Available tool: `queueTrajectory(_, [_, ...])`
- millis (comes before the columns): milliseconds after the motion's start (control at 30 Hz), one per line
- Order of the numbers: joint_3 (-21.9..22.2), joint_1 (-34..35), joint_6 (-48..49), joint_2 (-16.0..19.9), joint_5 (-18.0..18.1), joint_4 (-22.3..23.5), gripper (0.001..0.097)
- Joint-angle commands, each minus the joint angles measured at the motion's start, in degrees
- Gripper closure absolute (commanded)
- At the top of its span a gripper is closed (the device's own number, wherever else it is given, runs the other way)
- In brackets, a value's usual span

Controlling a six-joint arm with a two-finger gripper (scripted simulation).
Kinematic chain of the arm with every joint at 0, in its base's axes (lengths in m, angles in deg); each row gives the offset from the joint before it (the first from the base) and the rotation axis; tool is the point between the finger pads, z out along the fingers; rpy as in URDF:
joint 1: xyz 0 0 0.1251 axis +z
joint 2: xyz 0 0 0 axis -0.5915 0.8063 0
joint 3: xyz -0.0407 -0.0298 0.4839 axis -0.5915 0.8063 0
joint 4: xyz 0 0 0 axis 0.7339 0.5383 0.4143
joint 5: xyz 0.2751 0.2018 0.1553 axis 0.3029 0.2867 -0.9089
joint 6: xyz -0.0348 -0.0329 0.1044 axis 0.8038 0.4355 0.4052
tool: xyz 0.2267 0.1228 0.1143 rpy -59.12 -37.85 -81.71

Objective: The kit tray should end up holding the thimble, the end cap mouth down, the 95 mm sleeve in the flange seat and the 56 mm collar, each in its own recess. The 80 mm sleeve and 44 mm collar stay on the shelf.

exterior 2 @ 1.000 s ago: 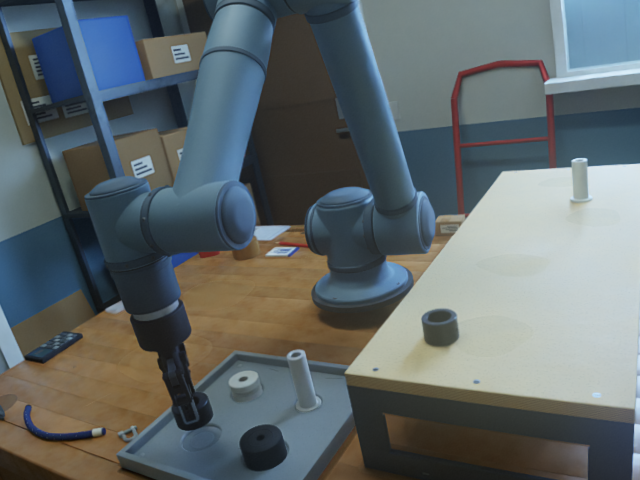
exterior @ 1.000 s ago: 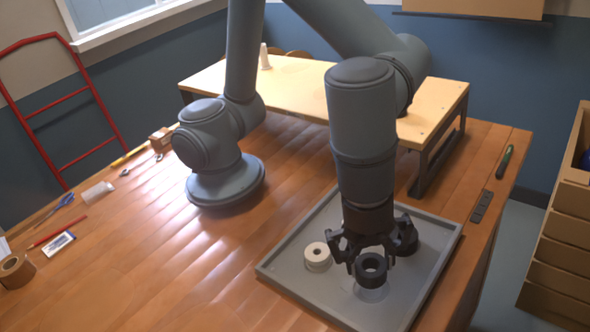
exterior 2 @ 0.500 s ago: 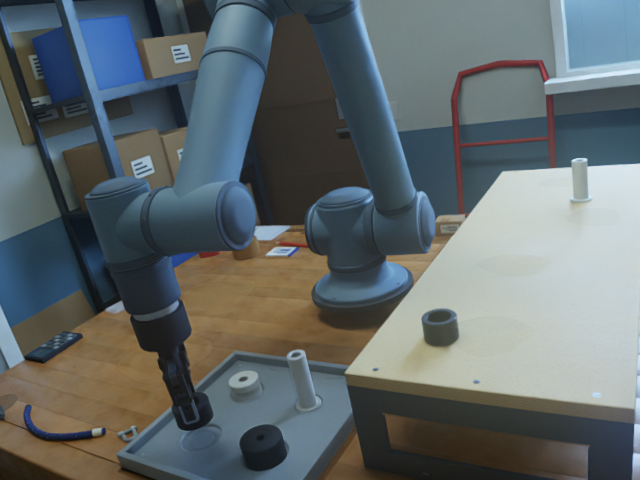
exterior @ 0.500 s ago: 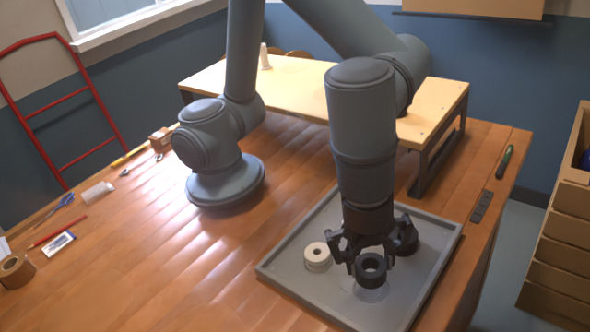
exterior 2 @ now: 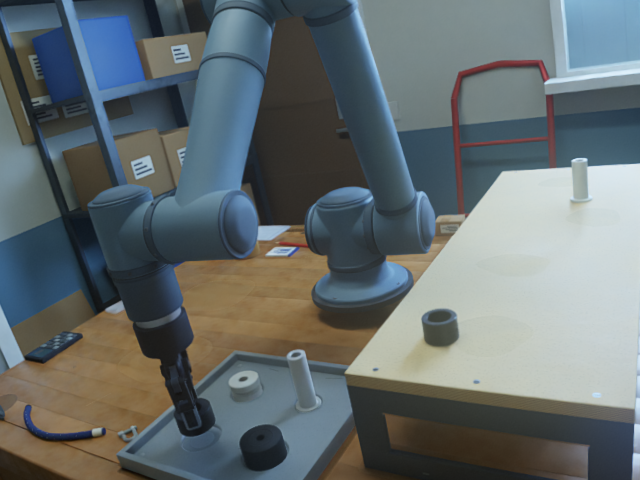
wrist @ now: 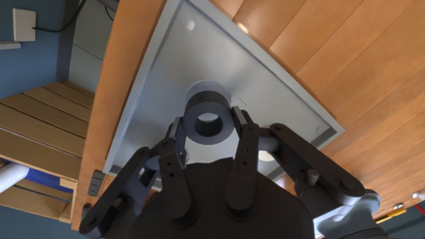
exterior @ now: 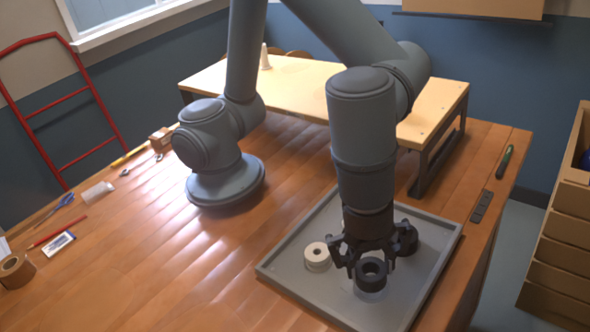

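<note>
A dark grey collar (wrist: 208,121) with a round bore sits gripped between the fingers of my gripper (wrist: 209,124), just above a shallow round recess (exterior 2: 199,439) at the near corner of the grey kit tray (exterior: 364,267). In the tray, a pale thimble (exterior 2: 244,383) and a black end cap (exterior 2: 263,446) each sit in a recess. A pale sleeve (exterior 2: 302,380) stands upright in the flange seat. On the shelf (exterior 2: 522,289) a smaller dark collar (exterior 2: 440,326) rests near the front and a shorter pale sleeve (exterior 2: 579,179) stands at the back.
The tray's raised rim (wrist: 139,89) runs close beside the held collar, with the table edge just beyond it. The shelf's dark frame (exterior: 438,157) stands behind the tray. A remote (exterior: 481,205) and a green-handled tool (exterior: 504,161) lie along the table's right side.
</note>
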Motion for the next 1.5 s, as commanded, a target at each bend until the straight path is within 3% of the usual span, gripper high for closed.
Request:
queueTrajectory(0, [0.01, 0.0, 0.0, 0.09, -0.21, -0.03, 0.0901])
queueTrajectory(600, [1.37, 0.0, 0.0, 2.52, -4.02, -0.03, 0.0901])
queueTrajectory(1300, [1.52, 0.0, 0.0, 2.84, -4.51, -0.02, 0.0901])
queueTrajectory(1467, [1.53, 0.0, 0.0, 2.86, -4.54, -0.01, 0.0806])
